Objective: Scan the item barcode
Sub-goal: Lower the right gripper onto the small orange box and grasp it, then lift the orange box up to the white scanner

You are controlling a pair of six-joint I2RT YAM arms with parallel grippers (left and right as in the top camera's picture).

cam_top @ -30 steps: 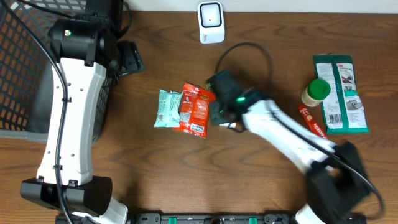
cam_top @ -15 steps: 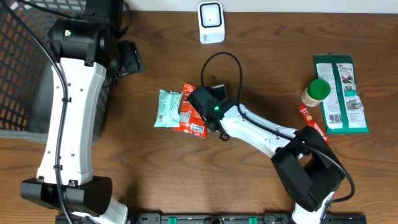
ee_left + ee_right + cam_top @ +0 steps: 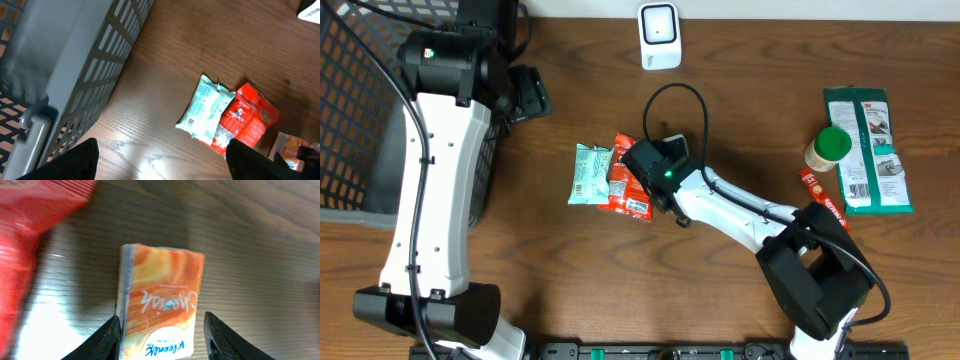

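The orange tissue pack [image 3: 160,305] lies flat on the table [image 3: 570,280] near its middle, just right of a red packet [image 3: 635,178]. From overhead it is hidden under the right gripper [image 3: 162,330]. In the right wrist view the pack sits between that gripper's two fingers: the left one [image 3: 112,335] is against the pack's edge and the right one is just beside the other edge. Whether the jaws are pressing the pack or only straddling it, I cannot tell. The pack's printed face is up, with white script on orange; no barcode shows on it.

A mint-green packet [image 3: 590,173] lies against the red packet's left side. Both lie flat, and white label patches show on them.

The scanner [image 3: 659,35], a small white unit, stands at the far edge of the table, well apart from the pack.

At the right side of the table a green-capped bottle [image 3: 830,146] stands beside a flat green package [image 3: 868,150], with a thin red tube [image 3: 823,195] lying near the bottle.

The left gripper [image 3: 165,165] hangs over the table near the dark mesh basket [image 3: 355,100] at the left edge. Its jaws are wide apart, with nothing between them
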